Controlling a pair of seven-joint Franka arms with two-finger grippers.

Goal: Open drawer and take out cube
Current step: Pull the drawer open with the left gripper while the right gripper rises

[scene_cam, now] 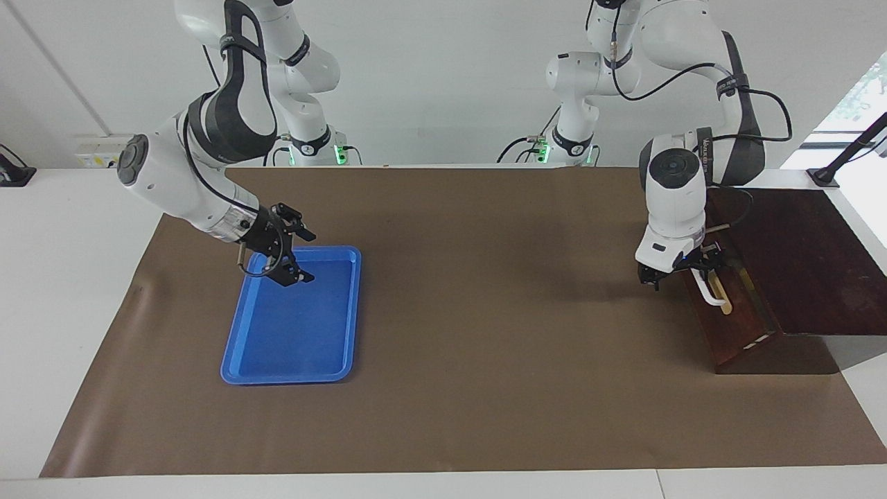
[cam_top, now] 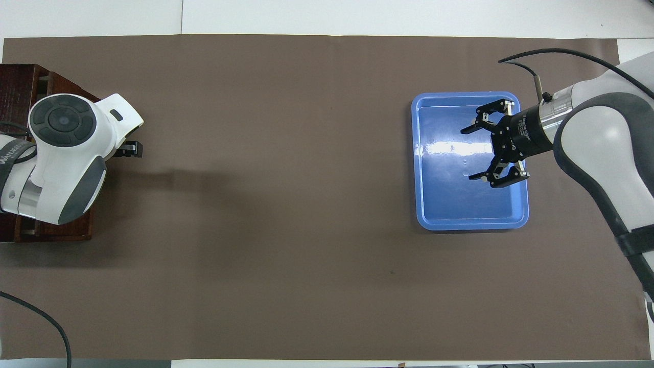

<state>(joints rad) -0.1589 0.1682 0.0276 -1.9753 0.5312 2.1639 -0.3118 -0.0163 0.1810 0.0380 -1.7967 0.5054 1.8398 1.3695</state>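
Note:
The drawer is a dark brown front with a white bar handle on a gold strip. It sits slightly open in a dark wooden box at the left arm's end of the table. My left gripper is down at the end of the handle nearer to the robots, right against the drawer front. In the overhead view the left arm's wrist covers most of the box. The yellow cube is hidden. My right gripper is open and empty, high over the blue tray; it also shows in the overhead view.
The blue tray lies empty toward the right arm's end of the table. A brown mat covers the table between tray and drawer box.

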